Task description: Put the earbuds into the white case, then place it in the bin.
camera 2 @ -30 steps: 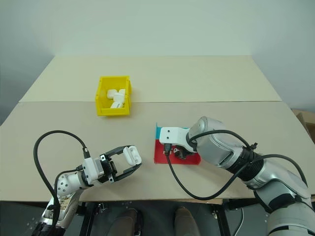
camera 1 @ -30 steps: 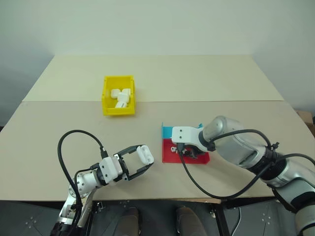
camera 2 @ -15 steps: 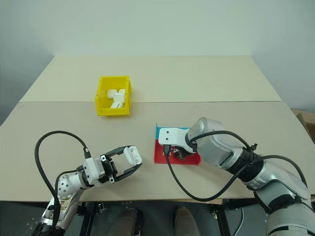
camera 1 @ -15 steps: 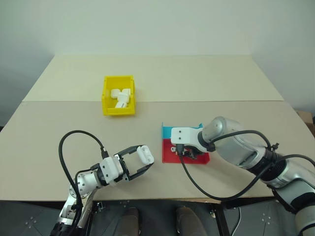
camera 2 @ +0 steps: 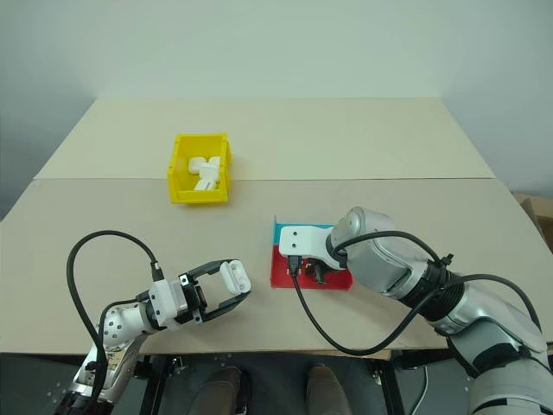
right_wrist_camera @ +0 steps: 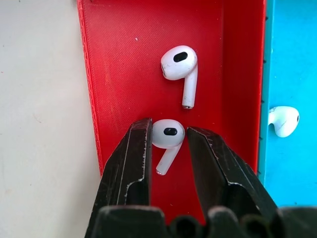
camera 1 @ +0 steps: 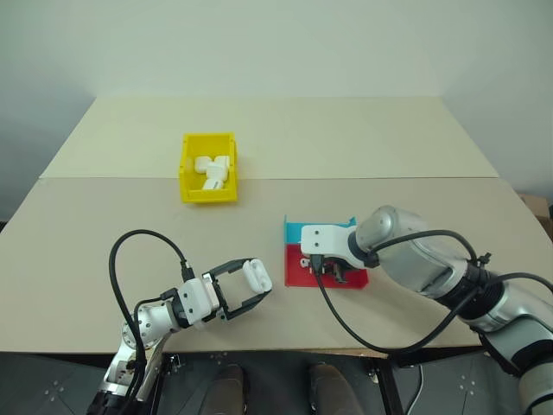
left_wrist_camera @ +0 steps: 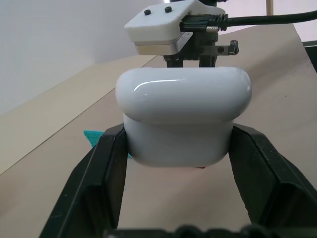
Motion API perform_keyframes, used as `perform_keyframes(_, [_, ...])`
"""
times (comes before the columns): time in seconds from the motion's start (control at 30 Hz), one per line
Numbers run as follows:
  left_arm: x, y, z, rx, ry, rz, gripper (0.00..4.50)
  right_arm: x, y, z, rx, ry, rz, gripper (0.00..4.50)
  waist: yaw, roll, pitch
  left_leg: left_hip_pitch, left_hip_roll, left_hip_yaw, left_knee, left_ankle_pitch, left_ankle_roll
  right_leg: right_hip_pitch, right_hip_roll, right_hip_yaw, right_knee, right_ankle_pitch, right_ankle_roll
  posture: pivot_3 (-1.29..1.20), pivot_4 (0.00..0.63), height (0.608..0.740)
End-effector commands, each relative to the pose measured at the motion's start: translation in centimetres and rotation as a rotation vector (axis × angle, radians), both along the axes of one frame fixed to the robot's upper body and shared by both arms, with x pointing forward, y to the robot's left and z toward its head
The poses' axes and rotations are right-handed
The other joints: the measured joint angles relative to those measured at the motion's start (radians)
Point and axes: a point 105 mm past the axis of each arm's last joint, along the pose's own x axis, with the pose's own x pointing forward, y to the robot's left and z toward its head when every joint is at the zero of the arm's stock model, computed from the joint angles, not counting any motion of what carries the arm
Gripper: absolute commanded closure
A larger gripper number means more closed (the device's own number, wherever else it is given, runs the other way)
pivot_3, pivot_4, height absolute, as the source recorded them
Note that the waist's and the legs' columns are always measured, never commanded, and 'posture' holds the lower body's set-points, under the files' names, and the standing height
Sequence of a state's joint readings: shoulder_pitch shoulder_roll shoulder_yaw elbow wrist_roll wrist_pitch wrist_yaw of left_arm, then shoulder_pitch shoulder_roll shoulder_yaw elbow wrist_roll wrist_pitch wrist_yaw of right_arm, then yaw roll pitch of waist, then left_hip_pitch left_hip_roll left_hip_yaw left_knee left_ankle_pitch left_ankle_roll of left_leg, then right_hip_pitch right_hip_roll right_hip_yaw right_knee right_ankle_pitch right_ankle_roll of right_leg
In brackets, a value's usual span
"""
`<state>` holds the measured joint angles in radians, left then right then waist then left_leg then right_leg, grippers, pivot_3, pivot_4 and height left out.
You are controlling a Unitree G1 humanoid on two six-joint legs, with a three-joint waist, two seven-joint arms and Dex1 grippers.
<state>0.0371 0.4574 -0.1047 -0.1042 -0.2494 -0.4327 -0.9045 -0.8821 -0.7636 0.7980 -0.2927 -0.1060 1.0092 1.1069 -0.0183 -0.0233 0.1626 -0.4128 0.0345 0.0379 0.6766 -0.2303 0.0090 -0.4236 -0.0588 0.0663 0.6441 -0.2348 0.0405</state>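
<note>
The white case (camera 1: pixel 257 274) hangs just above the table's near left, and my left gripper (camera 1: pixel 257 283) is shut on it; both black fingers (left_wrist_camera: pixel 111 173) press its sides. My right gripper (right_wrist_camera: pixel 168 127) points down into the red half of a tray (right_wrist_camera: pixel 124 59). Its jaws hug the head of one of the earbuds (right_wrist_camera: pixel 168 135), which still lies on the tray floor. A second earbud (right_wrist_camera: pixel 179 62) lies just past the held one in the red half. A third (right_wrist_camera: pixel 285 120) rests in the blue half. The yellow bin (camera 1: pixel 186 169) stands farther back on the left.
Several white items (camera 1: pixel 212 169) lie inside the yellow bin. The red and blue tray (camera 1: pixel 295 273) sits near the table's front edge, right of centre. A black cable (camera 1: pixel 117 268) loops above my left arm. Bare tabletop (camera 1: pixel 363 147) stretches behind the tray.
My right gripper's fingers have narrowed onto the earbud in the red half. My left gripper has kept still with the case.
</note>
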Motion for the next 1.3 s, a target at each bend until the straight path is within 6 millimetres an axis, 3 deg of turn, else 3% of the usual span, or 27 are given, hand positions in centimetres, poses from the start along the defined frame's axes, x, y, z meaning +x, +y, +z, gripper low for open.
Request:
perform_keyframes(0.03, [0.0, -0.3, 0.9, -0.008, -0.047, -0.009, 1.74, 0.2, -0.3, 0.2, -0.004, -0.025, -0.004, 3.05, 0.0, 0.0, 0.0, 0.0, 0.0, 0.0, 0.0, 0.0, 0.0, 0.0, 0.0, 0.0, 0.0, 0.0, 0.0, 0.0, 0.15, 0.74])
perform_keyframes(0.1, [0.0, -0.3, 0.9, -0.003, -0.047, -0.009, 1.74, 0.3, -0.5, 0.1, -0.012, -0.028, -0.008, 3.05, 0.0, 0.0, 0.0, 0.0, 0.0, 0.0, 0.0, 0.0, 0.0, 0.0, 0.0, 0.0, 0.0, 0.0, 0.0, 0.0, 0.15, 0.74])
perform_keyframes(0.23, [0.0, -0.4, 0.8, -0.003, -0.048, -0.012, 1.74, 0.1, -0.5, 0.0, -0.014, -0.022, -0.005, 3.86, 0.0, 0.0, 0.0, 0.0, 0.0, 0.0, 0.0, 0.0, 0.0, 0.0, 0.0, 0.0, 0.0, 0.0, 0.0, 0.0, 0.15, 0.74])
perform_keyframes(0.43, [0.0, -0.5, 1.0, -0.009, -0.052, -0.019, 1.74, 0.1, -0.4, 0.3, 0.005, -0.033, -0.007, 3.89, 0.0, 0.0, 0.0, 0.0, 0.0, 0.0, 0.0, 0.0, 0.0, 0.0, 0.0, 0.0, 0.0, 0.0, 0.0, 0.0, 0.15, 0.74])
perform_keyframes(0.5, [0.1, -0.5, 1.2, -0.015, -0.059, -0.018, 1.74, 0.0, -0.4, 0.9, 0.027, -0.044, -0.014, 3.89, 0.001, 0.0, 0.0, 0.0, 0.0, 0.0, 0.0, 0.0, 0.0, 0.0, 0.0, 0.0, 0.0, 0.0, 0.0, 0.0, 0.15, 0.74])
perform_keyframes(0.63, [0.1, -0.9, 2.8, -0.061, -0.092, -0.033, 1.74, -0.8, -0.9, 4.4, 0.131, -0.097, -0.013, 3.89, 0.004, 0.0, 0.0, -0.002, 0.0, 0.0, 0.0, 0.0, 0.0, -0.001, 0.0, 0.0, -0.001, 0.0, 0.0, 0.0, 0.15, 0.74])
perform_keyframes(0.8, [-0.3, -2.0, 5.6, -0.158, -0.108, -0.105, 1.74, -1.8, -1.2, 12.4, 0.494, -0.202, -0.039, 3.89, 0.004, 0.0, 0.0, -0.002, 0.0, -0.002, 0.0, 0.0, 0.0, 0.0, 0.0, -0.001, -0.002, 0.0, 0.0, 0.0, 0.15, 0.74])
perform_keyframes(0.87, [-0.3, -2.3, 6.8, -0.198, -0.076, -0.147, 1.74, -2.9, -0.8, 15.7, 0.731, -0.276, 0.053, 3.89, 0.003, 0.0, 0.0, -0.002, 0.0, -0.002, 0.0, 0.0, 0.0, 0.001, 0.0, -0.001, -0.002, 0.0, 0.0, 0.0, 0.15, 0.74])
perform_keyframes(0.93, [-0.4, -2.5, 7.9, -0.245, -0.044, -0.186, 1.74, -4.7, -0.5, 17.6, 0.896, -0.364, 0.191, 3.89, 0.003, -0.001, 0.0, -0.002, 0.0, -0.002, 0.0, 0.0, 0.0, 0.002, 0.001, -0.001, -0.002, 0.0, 0.001, 0.0, 0.15, 0.74])
perform_keyframes(1.07, [-0.8, -2.9, 9.8, -0.256, -0.034, -0.302, 1.74, -7.7, -0.1, 19.3, 1.206, -0.319, 0.374, 3.89, 0.002, 0.0, 0.0, -0.002, 0.0, -0.004, -0.001, 0.0, 0.0, 0.002, 0.002, -0.002, -0.002, 0.0, 0.001, 0.0, 0.15, 0.74])
perform_keyframes(1.3, [-1.7, -3.7, 11.7, -0.174, 0.0, -0.476, 1.74, -9.2, 0.6, 18.9, 1.454, -0.259, 0.568, 3.89, -0.004, 0.0, 0.0, -0.001, 0.0, -0.003, -0.001, 0.0, 0.0, 0.002, 0.002, -0.001, -0.002, 0.0, 0.001, 0.0, 0.15, 0.74])
